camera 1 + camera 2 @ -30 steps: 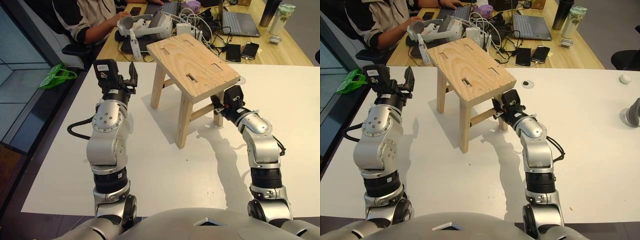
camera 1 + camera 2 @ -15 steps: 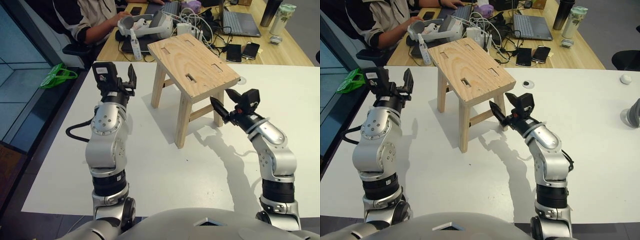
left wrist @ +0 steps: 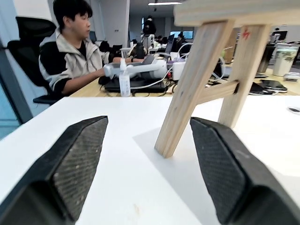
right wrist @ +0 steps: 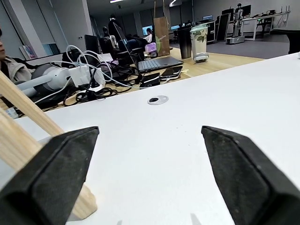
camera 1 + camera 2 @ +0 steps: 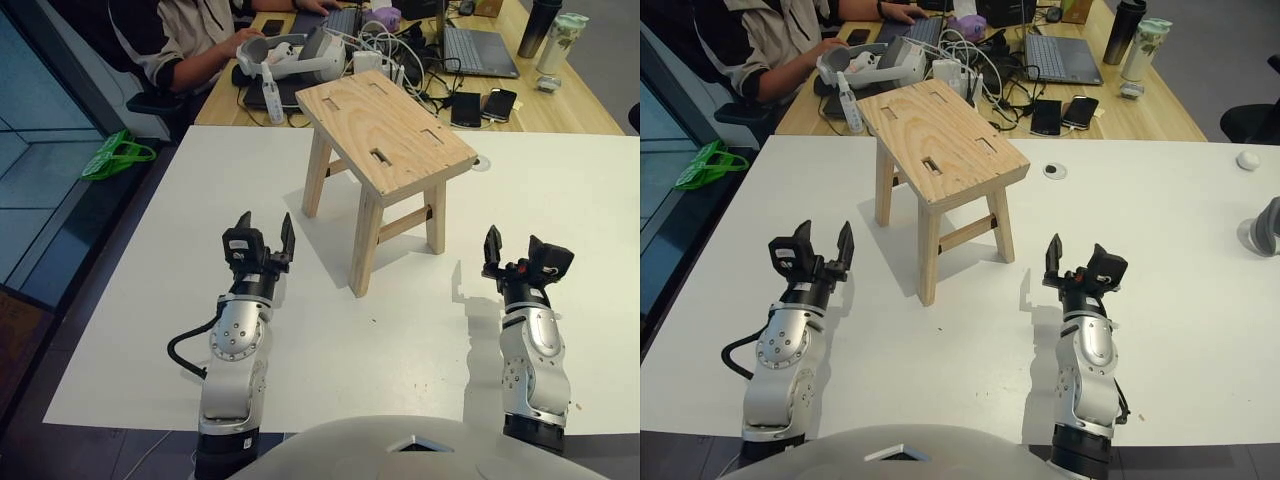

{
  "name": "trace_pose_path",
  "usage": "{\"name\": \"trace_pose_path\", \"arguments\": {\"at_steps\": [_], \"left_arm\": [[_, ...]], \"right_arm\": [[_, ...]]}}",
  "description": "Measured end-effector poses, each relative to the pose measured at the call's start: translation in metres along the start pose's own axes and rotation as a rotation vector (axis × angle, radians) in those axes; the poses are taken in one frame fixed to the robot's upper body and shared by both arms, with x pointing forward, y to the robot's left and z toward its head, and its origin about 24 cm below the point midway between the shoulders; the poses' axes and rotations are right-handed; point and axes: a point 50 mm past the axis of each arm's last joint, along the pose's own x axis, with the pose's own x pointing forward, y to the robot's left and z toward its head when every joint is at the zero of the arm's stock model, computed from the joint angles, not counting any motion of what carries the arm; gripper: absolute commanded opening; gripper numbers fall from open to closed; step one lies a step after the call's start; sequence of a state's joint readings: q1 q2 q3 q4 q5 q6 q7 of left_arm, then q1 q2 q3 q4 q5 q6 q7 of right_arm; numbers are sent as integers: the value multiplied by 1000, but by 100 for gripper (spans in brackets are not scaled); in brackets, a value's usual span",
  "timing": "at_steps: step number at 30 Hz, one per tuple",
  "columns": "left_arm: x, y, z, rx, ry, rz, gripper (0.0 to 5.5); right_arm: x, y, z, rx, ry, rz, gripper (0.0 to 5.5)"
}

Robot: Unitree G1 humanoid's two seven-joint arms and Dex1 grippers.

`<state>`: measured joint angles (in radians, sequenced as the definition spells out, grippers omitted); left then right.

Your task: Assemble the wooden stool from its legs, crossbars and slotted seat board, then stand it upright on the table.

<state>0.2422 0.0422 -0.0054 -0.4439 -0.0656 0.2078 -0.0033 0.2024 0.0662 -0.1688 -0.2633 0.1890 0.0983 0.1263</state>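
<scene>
The stool (image 5: 385,125) is standing upright on the white desk (image 5: 330,340), fully put together; its seat board (image 5: 350,100) is sitting on top with 4 slots showing in it, its 4 legs (image 5: 364,250) are splaying down to the desk, and a crossbar (image 5: 403,222) is joining the 2 legs nearest the robot's right.

The left end effector (image 5: 263,222) is hovering near the stool on the robot's left of it, apart from the wood, released with its 2 fingers spread wide and gripping nothing; in the left wrist view a stool leg is showing in the gap between its textured pads (image 3: 79,168), farther off. The right end effector (image 5: 515,250) is hanging on the robot's right of the stool, also clear of it, jaws parted and empty.

In the left wrist view a small red mark (image 3: 245,33) is showing near the top of a stool leg, too small to read.

Behind the stool a wooden desk (image 5: 580,110) is carrying a white headset (image 5: 300,55), a spray bottle (image 5: 270,90), a laptop (image 5: 478,45), 2 phones (image 5: 483,103) and a lidded cup (image 5: 558,38); a round grommet (image 5: 1054,171) is sitting in the white desk just beyond the stool's right side.
</scene>
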Motion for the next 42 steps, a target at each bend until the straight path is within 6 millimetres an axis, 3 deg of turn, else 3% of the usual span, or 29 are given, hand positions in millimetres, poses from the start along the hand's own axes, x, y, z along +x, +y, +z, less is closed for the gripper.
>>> {"name": "trace_pose_path", "arguments": {"at_steps": [6, 15, 23, 42], "left_arm": [[-1, 6, -6, -112, -1, 37, 326], [-5, 5, -7, 35, -17, 19, 326], [-7, 6, -21, 22, 45, 48, 326], [-8, -4, -26, 59, 49, 23, 326]], "right_arm": [[1, 4, -1, 28, -18, 30, 405], [-5, -6, -8, -11, 20, -63, 405], [-5, 1, -10, 20, 31, 41, 405], [-6, -6, -16, 58, 62, 28, 405]]}}
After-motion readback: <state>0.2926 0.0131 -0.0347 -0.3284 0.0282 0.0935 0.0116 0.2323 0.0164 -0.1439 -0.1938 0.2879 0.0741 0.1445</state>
